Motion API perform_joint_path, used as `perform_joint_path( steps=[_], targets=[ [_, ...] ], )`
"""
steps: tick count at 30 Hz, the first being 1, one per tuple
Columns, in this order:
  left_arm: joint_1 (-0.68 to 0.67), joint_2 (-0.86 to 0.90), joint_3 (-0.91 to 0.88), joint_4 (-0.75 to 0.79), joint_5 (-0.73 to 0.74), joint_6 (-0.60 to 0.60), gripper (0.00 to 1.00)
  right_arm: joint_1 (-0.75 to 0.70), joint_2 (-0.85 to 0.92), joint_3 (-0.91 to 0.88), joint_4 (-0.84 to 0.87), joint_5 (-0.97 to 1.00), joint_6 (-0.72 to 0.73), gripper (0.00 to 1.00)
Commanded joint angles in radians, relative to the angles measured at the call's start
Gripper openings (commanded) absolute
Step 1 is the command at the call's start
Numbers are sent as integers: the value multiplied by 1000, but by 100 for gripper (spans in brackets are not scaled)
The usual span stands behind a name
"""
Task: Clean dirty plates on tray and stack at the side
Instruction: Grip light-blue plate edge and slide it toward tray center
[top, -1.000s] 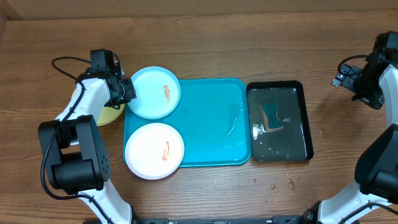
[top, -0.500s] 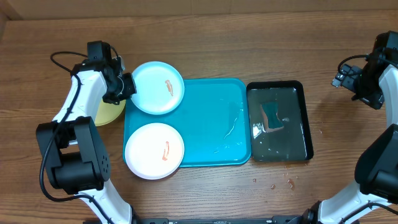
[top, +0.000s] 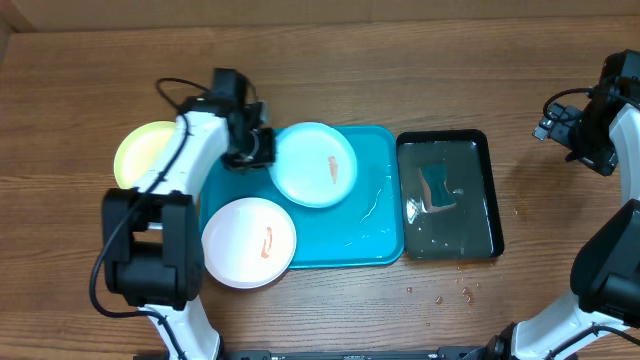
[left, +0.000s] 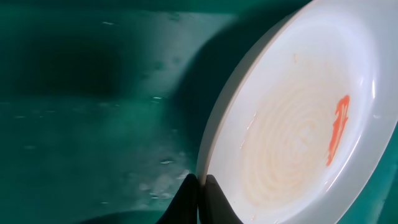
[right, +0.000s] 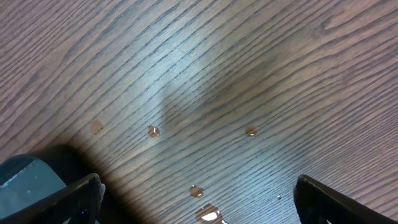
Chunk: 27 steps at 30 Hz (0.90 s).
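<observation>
A: Plates, then: where is the light blue plate?
B: Centre frame, over the turquoise tray, orange-red smear, rim pinched by the left gripper.
A: Others?
B: White plate, smeared, lower left; yellow-green plate upper left on the table.
A: Right gripper?
B: Jaws wide, empty.

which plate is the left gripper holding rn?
The light blue plate: the left gripper is shut on its rim, over the tray. The white plate lies free at the tray's corner; the yellow-green plate sits off the tray.

tray right edge bare, white plate blocking left
</observation>
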<state>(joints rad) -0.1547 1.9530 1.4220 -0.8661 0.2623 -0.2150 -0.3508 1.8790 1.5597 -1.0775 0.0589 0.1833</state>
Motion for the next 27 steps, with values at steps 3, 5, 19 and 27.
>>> perform_joint_path(
  steps=[3, 5, 19, 27],
  targets=[
    [-87, -3, -5, -1, -23, -92, 4, 2, -5, 21, 2, 2, 0, 100],
    [-112, -3, -8, -1, -67, -123, 4, 2, -5, 21, 2, 2, 0, 100],
    [-172, 0, -95, 61, -187, -228, 4, 2, -5, 21, 2, 2, 0, 100],
    [-171, 0, -142, 126, -192, -227, 4, 2, -5, 21, 2, 2, 0, 100]
  ],
)
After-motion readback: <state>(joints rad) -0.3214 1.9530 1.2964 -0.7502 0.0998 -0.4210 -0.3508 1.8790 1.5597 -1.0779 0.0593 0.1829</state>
